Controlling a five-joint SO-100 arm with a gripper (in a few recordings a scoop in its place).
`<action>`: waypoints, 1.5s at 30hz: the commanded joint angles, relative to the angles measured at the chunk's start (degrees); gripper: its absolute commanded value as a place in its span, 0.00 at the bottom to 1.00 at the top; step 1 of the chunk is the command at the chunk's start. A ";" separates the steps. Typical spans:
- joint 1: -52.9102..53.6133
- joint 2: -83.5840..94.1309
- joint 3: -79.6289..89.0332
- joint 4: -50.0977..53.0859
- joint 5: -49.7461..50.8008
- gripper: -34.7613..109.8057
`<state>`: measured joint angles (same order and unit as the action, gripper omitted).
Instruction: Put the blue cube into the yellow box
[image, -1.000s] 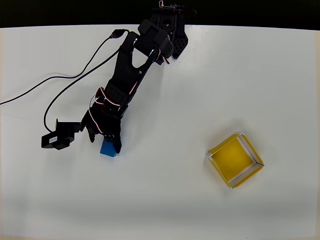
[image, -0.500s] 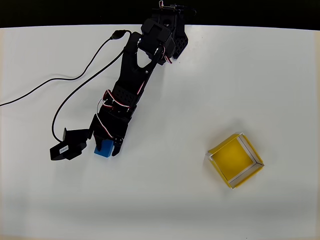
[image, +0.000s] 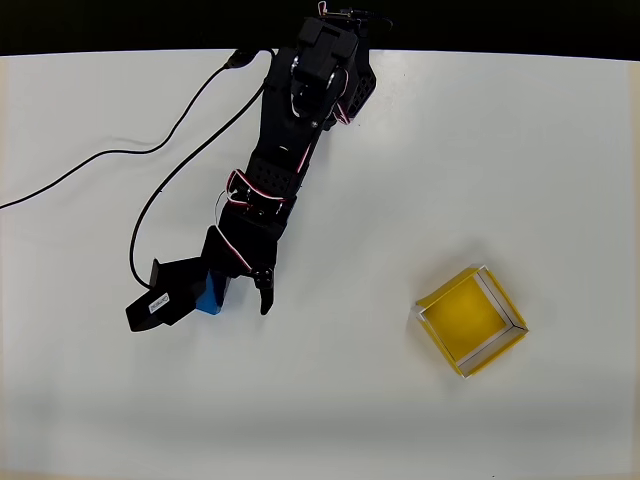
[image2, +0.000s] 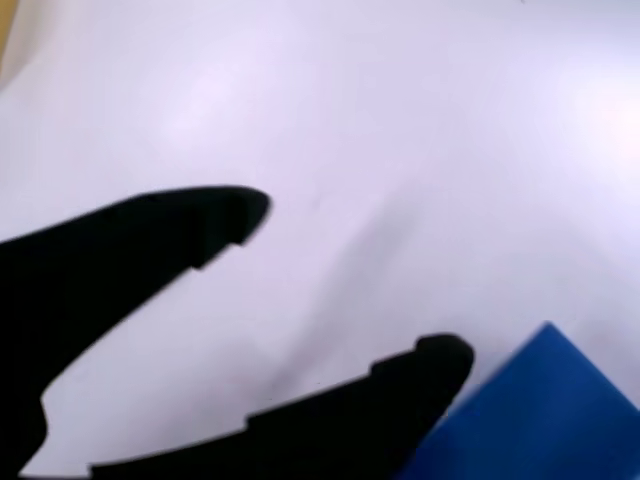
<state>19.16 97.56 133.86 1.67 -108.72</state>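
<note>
one blue cube (image2: 540, 410) beside parted gripper (image2: 355, 290)

I see bare table (image: 340, 400) btwn gripper (image: 245, 290) & yellow box (image: 470, 320); blue cube (image2: 540, 410) sits outside my parted fingers.

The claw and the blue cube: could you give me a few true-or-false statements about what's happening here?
1. The claw is open. True.
2. The cube sits between the claw's fingers. False: in the wrist view it lies outside the lower finger, and bare table shows in the gap.
3. The cube is inside the box. False: the box is empty, and the cube lies far to its left in the overhead view.
4. The box stands apart from the arm. True.
5. The cube is red. False: it is blue.
</note>
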 joint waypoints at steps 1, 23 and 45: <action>3.52 8.09 -2.37 -1.93 -1.14 0.56; 9.84 -11.43 -14.24 -5.36 8.17 0.55; 7.38 -13.97 -9.40 -3.78 11.95 0.45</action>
<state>25.84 80.51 124.54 -1.23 -95.62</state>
